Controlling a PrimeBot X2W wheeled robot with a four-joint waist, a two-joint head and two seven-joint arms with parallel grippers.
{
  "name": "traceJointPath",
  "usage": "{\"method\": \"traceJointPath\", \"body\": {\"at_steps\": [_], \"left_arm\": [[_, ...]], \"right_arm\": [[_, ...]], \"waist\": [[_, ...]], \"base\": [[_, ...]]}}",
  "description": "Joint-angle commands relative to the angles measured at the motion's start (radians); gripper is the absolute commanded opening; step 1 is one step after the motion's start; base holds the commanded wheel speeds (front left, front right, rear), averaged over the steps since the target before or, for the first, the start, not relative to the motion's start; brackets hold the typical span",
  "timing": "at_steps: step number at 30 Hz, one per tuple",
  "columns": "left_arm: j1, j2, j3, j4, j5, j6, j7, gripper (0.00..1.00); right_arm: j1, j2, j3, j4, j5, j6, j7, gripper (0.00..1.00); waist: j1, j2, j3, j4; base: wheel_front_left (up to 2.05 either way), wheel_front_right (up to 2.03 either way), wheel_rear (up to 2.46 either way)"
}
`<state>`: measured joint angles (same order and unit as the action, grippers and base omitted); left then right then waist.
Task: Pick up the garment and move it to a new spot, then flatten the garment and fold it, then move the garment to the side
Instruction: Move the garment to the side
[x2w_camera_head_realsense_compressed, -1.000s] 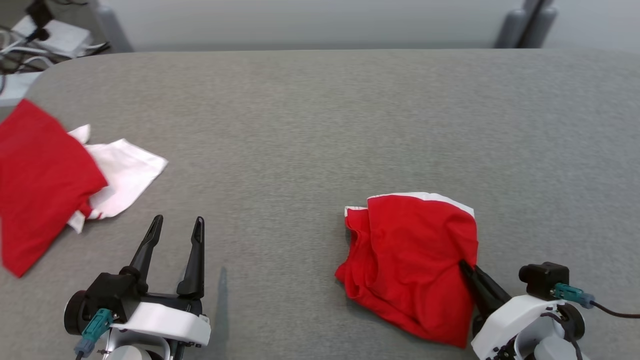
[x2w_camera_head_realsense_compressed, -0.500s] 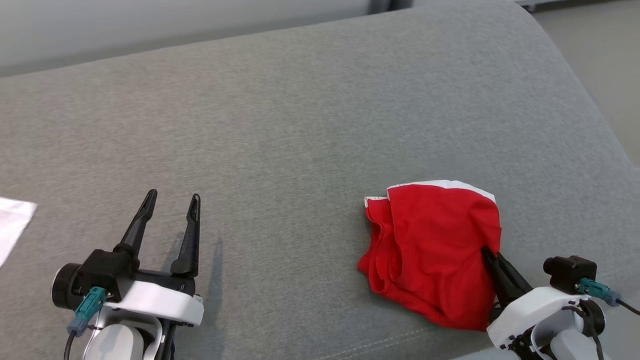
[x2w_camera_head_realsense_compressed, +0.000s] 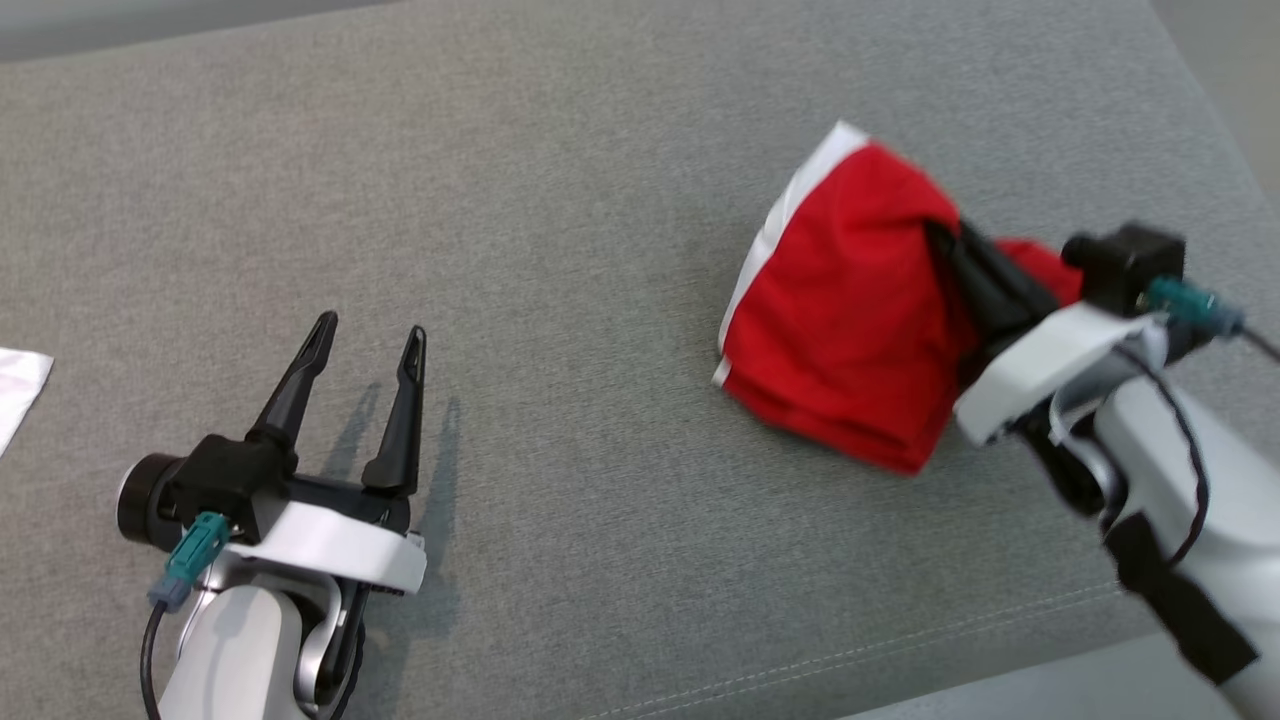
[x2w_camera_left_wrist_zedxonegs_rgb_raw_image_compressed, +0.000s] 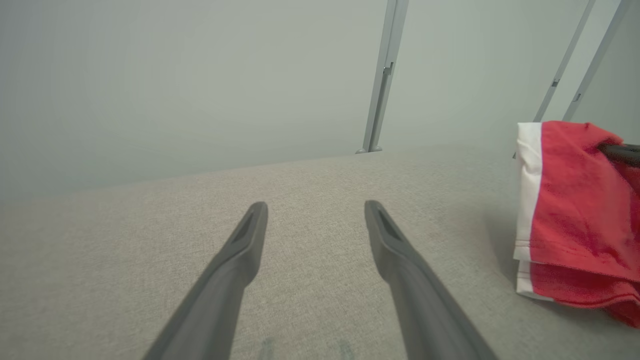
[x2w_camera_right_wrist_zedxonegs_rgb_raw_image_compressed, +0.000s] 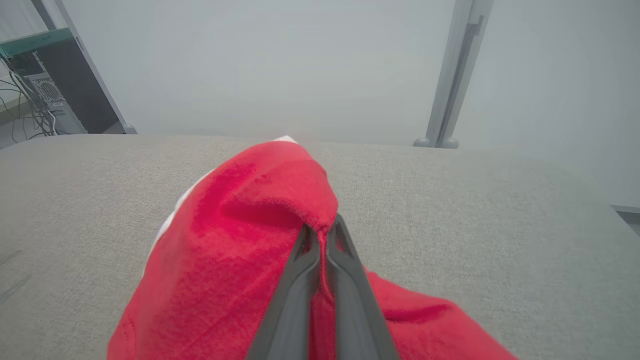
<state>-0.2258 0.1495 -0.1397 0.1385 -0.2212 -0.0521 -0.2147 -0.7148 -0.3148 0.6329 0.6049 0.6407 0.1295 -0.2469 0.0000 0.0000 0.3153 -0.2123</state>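
Now the right tool (x2w_camera_right_wrist_zedxonegs_rgb_raw_image_compressed: 322, 226), pinching the folded red, white-trimmed cloth garment (x2w_camera_head_realsense_compressed: 850, 310), is hoisting it off the grey fabric surface (x2w_camera_head_realsense_compressed: 560, 200) below; relocation is beginning. Left tool (x2w_camera_head_realsense_compressed: 370, 328) is waiting wide.

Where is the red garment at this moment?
In the head view, the red garment is right of centre on the grey table, pinched by the right gripper, apart from the left gripper.

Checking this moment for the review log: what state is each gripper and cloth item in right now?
red garment: folded, not flat, pinched at one fold and raised there.
right gripper: shut on red garment.
left gripper: open, empty, over the table.
white cloth: one corner in view, lying flat, untouched.
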Motion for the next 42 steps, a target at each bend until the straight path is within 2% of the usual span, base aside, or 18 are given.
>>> {"method": "traceJointPath", "body": {"at_steps": [1, 7, 14, 25, 26, 27, 28, 32, 35, 38, 42], "left_arm": [[-0.051, 0.016, 0.024, -0.02, 0.009, -0.007, -0.009, 1.0], [-0.093, 0.007, 0.007, -0.013, 0.015, -0.007, -0.017, 1.0], [-0.129, 0.031, -0.004, -0.015, 0.031, -0.008, -0.008, 1.0], [-0.184, 0.051, -0.033, -0.04, 0.049, -0.014, 0.023, 1.0], [-0.188, 0.051, -0.037, -0.042, 0.05, -0.015, 0.025, 1.0], [-0.192, 0.052, -0.04, -0.044, 0.05, -0.016, 0.026, 1.0], [-0.196, 0.053, -0.042, -0.046, 0.049, -0.017, 0.026, 1.0], [-0.207, 0.055, -0.049, -0.046, 0.049, -0.018, 0.026, 1.0], [-0.207, 0.057, -0.045, -0.047, 0.044, -0.013, 0.018, 1.0], [-0.195, 0.059, -0.038, -0.045, 0.038, -0.006, 0.01, 1.0], [-0.171, 0.07, -0.015, -0.042, 0.028, 0.01, 0.002, 1.0]], "right_arm": [[-0.055, -0.036, 0.03, 0.01, 0.012, 0.001, -0.007, 0.0], [-0.155, -0.123, 0.084, 0.128, 0.071, 0.001, -0.007, 0.0], [-0.161, -0.213, 0.097, 0.244, 0.139, 0.001, -0.012, 0.0], [-0.22, -0.244, 0.081, 0.314, 0.143, 0.001, -0.015, 0.0], [-0.227, -0.245, 0.075, 0.322, 0.14, 0.001, -0.015, 0.21], [-0.236, -0.246, 0.068, 0.333, 0.136, 0.001, -0.015, 0.64], [-0.245, -0.247, 0.06, 0.35, 0.129, 0.001, -0.015, 1.0], [-0.28, -0.245, 0.013, 0.455, 0.103, 0.001, -0.015, 1.0], [-0.3, -0.249, -0.046, 0.487, 0.073, 0.001, -0.015, 1.0], [-0.292, -0.254, -0.113, 0.46, 0.039, 0.001, -0.015, 1.0], [-0.247, -0.248, -0.223, 0.321, -0.037, 0.001, -0.015, 1.0]], "waist": [[0.0, 0.0, 0.024, 0.023], [0.0, 0.0, 0.057, 0.036], [0.0, 0.0, 0.108, -0.006], [0.0, 0.0, 0.181, -0.032], [0.0, 0.0, 0.187, -0.029], [0.0, 0.0, 0.193, -0.026], [0.0, 0.0, 0.197, -0.023], [0.0, 0.0, 0.213, -0.006], [0.0, 0.0, 0.21, 0.001], [0.0, 0.0, 0.192, 0.004], [0.0, 0.0, 0.153, 0.002]], "base": [[0.0, 0.0, 0.0], [0.0, 0.0, 0.0], [0.0, 0.0, 0.0], [0.0, 0.0, 0.0], [0.0, 0.0, 0.0], [0.0, 0.0, 0.0], [0.0, 0.0, 0.0], [0.0, 0.0, 0.0], [0.0, 0.0, 0.0], [0.0, 0.0, 0.0], [0.0, 0.0, 0.0]]}}
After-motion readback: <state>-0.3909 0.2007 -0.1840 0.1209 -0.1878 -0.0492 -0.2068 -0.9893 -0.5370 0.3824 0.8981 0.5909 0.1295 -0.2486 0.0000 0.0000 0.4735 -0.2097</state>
